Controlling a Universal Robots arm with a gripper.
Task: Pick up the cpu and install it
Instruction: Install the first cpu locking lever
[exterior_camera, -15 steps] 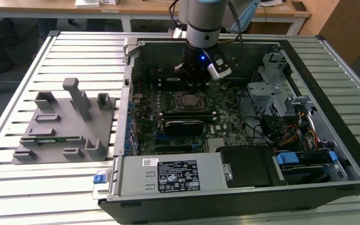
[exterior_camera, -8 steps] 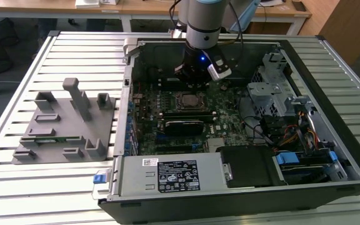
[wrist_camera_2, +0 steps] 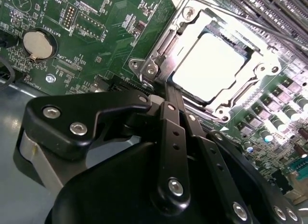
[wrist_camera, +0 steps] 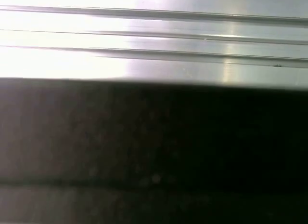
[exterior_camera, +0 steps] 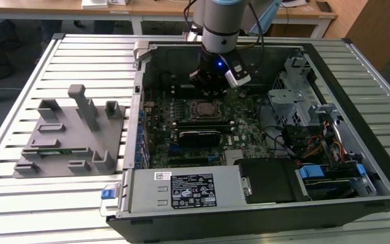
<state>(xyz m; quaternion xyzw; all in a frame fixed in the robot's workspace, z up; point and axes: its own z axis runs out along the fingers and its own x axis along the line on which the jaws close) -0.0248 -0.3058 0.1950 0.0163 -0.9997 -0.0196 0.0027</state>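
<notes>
Now your claw [wrist_camera_2: 166, 96] hangs inside the open computer case [exterior_camera: 357, 168], its black fingers [wrist_camera_2: 171, 137] pressed together on nothing. The cpu [wrist_camera_2: 211, 67] sits flat in the motherboard socket [wrist_camera_2: 262, 70], just beyond the fingertips. A case wall stands close on one side, and the grey fixture [exterior_camera: 66, 137] rests outside on the slatted surface [exterior_camera: 19, 203].

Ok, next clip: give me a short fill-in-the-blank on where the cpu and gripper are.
1. The cpu lies in the motherboard's ____.
2. In the exterior view, the gripper hangs inside the open computer ____.
3. In the exterior view, the grey fixture stands on the case's ____ side.
4. The round coin cell sits on the ____ board.

Missing words: socket; case; left; green
</notes>
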